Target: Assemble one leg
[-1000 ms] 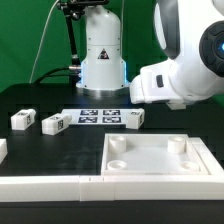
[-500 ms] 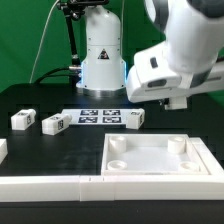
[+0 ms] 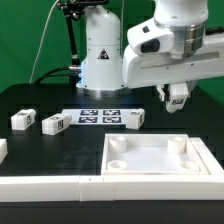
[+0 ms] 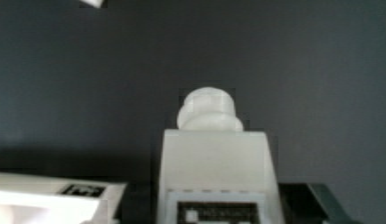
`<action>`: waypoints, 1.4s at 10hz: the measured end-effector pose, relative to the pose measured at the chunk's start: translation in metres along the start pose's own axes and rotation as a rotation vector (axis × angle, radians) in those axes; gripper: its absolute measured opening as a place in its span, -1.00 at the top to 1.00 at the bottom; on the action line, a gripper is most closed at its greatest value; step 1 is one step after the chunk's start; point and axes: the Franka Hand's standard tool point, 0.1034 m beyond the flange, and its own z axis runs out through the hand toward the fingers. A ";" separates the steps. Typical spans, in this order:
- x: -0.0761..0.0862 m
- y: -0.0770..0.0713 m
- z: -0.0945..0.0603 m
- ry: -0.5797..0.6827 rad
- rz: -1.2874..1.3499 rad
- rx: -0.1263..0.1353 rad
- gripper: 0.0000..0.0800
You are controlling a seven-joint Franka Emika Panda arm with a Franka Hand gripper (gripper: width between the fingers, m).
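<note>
The arm [image 3: 165, 45] has turned the gripper since a second ago, bringing the leg [image 3: 178, 97] into sight. It hangs clear of the tabletop [image 3: 40, 95], beyond the tray [image 3: 200, 160], with the jaws clamped on it. In the wrist view its rounded peg [image 4: 209, 106] juts out over bare dark surface. Three other legs [image 3: 54, 125] lie down there, two off the marker board's [image 3: 100, 117] left end and one just beside its right end.
</note>
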 end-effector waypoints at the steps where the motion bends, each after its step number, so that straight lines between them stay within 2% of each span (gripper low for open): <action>1: 0.016 0.003 -0.004 0.128 -0.026 -0.003 0.27; 4: 0.051 0.015 -0.023 0.368 -0.070 -0.018 0.27; 5: 0.048 0.016 -0.019 0.414 -0.072 -0.023 0.27; 6: 0.043 0.016 -0.015 0.378 -0.071 -0.022 0.27; 8: 0.047 0.017 -0.016 0.388 -0.079 -0.024 0.27; 9: 0.059 0.021 -0.020 0.388 -0.098 -0.027 0.27; 10: 0.081 0.026 -0.027 0.404 -0.120 -0.029 0.27; 11: 0.095 0.027 -0.029 0.417 -0.117 -0.026 0.27; 13: 0.111 0.027 -0.028 0.412 -0.125 -0.021 0.27; 14: 0.120 0.030 -0.028 0.424 -0.182 -0.032 0.27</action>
